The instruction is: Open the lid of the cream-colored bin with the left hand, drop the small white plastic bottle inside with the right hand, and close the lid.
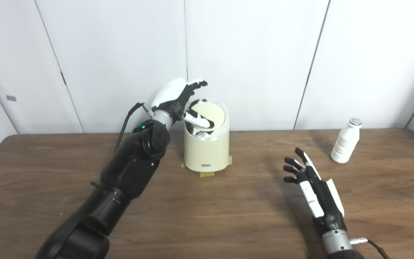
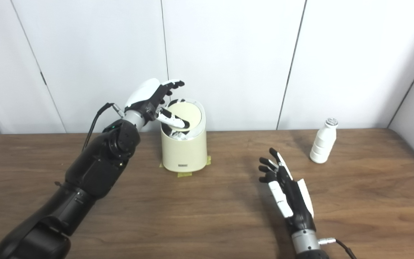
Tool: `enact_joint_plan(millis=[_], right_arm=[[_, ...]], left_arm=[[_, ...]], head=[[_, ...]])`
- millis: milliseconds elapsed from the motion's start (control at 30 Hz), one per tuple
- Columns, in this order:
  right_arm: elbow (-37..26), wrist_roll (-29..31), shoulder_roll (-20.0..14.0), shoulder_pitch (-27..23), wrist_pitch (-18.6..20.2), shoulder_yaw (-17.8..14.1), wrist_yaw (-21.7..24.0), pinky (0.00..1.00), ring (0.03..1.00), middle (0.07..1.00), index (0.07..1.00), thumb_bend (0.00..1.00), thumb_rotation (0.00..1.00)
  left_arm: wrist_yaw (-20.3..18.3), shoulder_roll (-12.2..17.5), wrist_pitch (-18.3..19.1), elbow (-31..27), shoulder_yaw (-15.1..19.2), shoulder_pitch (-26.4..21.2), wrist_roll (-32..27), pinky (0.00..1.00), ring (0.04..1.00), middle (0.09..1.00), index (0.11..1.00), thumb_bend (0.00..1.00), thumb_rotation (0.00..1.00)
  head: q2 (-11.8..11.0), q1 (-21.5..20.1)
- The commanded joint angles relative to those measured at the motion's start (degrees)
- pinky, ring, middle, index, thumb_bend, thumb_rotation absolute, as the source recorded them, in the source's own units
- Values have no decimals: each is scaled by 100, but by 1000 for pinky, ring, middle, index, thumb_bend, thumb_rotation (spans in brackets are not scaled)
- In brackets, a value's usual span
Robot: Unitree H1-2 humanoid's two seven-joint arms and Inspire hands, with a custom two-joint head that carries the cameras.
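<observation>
Cream-colored bin (image 1: 207, 151) sits mid-counter; your left hand (image 1: 182, 97) has spread fingers over its tilted lid (image 1: 208, 115). Press the lid's edge gently. Right hand (image 1: 314, 190), splayed, waits short of the bottle (image 1: 345, 142).

I can read no text anywhere. The cream-colored bin (image 1: 207, 151) in front of me carries a small grey label (image 1: 206, 165) low on its front wall, but whatever is printed on it is too small to make out.
</observation>
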Motion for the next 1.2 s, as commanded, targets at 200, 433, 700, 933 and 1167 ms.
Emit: enact_joint_plan(millis=[200,433,700,933,1167], right_arm=[[696,179,303,740,32,179,25,721,825,852,946,470,938],[704,270,309,738,19,149,68,731,824,850,947,485,925],[640,252,326,751,69,158,62,727,826,853,948,492,929],[614,272,322,761,63,150,70,724,820,849,946,471,924],[549,257,315,793,99,156,71,725,823,848,945,477,935]], left_arm=[[55,137,-69,-171,-107,-363,495,724,838,887,897,881,0],[35,145,-159,-166,-171,-299,648,744,851,883,905,898,0],[39,189,-147,-85,-346,-287,945,753,851,904,904,915,0],[179,221,-273,-22,-512,-246,1173,748,817,854,891,941,0],[-11,194,-190,-226,-385,-204,1017,722,809,850,896,928,0]], head=[[23,14],[56,9],[75,-26],[110,-16],[146,-16]])
